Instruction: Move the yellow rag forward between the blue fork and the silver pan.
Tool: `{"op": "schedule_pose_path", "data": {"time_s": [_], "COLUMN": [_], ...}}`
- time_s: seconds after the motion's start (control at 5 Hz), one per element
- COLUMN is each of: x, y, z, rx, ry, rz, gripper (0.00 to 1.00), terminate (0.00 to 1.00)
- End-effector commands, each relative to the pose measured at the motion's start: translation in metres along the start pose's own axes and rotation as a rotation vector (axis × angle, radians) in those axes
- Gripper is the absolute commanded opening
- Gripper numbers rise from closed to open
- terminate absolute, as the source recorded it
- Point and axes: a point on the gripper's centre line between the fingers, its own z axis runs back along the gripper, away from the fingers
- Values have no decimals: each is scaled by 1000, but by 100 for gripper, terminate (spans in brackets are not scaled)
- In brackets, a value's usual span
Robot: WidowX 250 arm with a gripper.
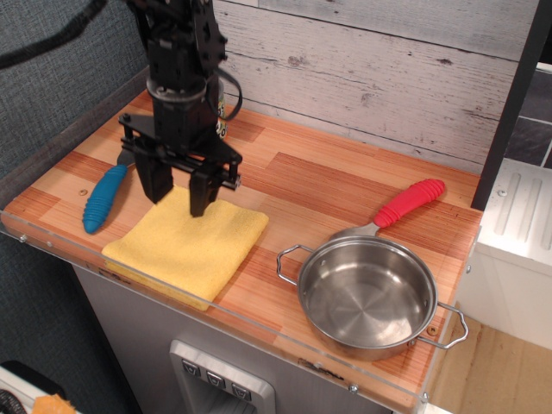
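Now soft square yellow rag point(186, 247) flat between ribbed blue fork point(104, 197) and shiny round silver pan point(368, 296), gripper point(179, 192) wide, empty

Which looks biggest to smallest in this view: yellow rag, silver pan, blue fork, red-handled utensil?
1-2. yellow rag and silver pan: similar spread, too close to rank.
3-4. red-handled utensil and blue fork: both partly hidden, so unsure.
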Motion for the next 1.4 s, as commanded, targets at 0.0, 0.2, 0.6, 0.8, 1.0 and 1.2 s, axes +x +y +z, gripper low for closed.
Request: {"op": "schedule_pose_path", "data": {"time_s": [0.0,0.2,0.6,0.8,1.0,1.2], "x": [9,18,47,58,68,79], "y": [4,2,10,18,25,31], "z": [39,54,76,85,97,107], "rx": [3,10,88,74,92,92], "ry": [-42,18,46,9,-44,-79], "rz": [35,63,199,194,193,208], "gripper": [100,100,100,100,100,100], "terminate": [0,0,0,0,0,0]}}
